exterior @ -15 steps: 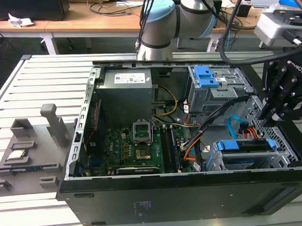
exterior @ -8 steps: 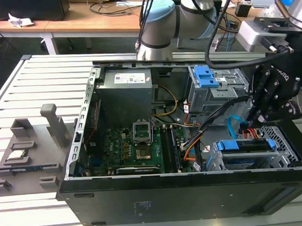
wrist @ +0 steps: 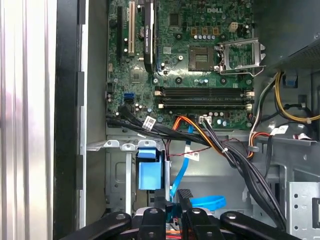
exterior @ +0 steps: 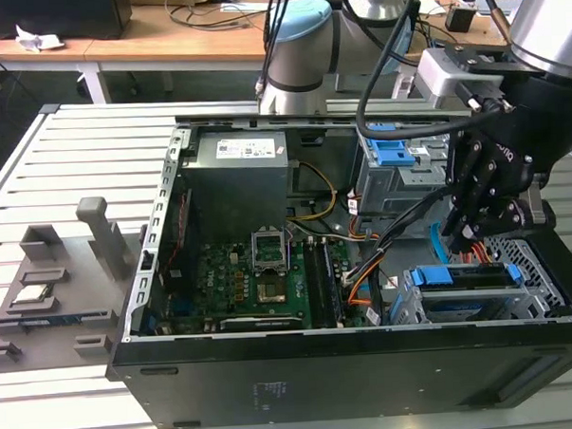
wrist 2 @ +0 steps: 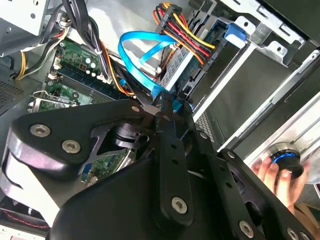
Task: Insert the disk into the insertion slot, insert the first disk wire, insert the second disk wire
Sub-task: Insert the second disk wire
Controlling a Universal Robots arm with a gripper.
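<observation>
Exterior view: the gripper (exterior: 472, 227) hangs over the disk (exterior: 464, 275), which sits in its slot (exterior: 518, 304) at the case's (exterior: 350, 373) near corner on the exterior view's right. A second cage (exterior: 398, 176) with a blue latch stands behind it, the motherboard (exterior: 260, 277) toward the middle, a grey fixture (exterior: 61, 281) on the worktop (exterior: 37, 159) well apart.

Second wrist view: the fingers (wrist 2: 167, 107) are closed on the dark plug end of the blue cable (wrist 2: 137, 57), just beside the disk's rear edge. The red, orange and black wire bundle (wrist 2: 182, 37) already reaches the disk. A hand (wrist 2: 280, 175) rests outside the case.

First wrist view: the blue cable (wrist: 180, 172) loops from the board down to the fingers (wrist: 185, 197). A black harness (wrist: 235, 160) crosses near it.

Handling: judged, the blue cable is light, limp and kink-prone; its stiff plug is the part to hold.

Obstacles: the wire bundle crowds the disk's rear edge; cage walls flank the approach.
</observation>
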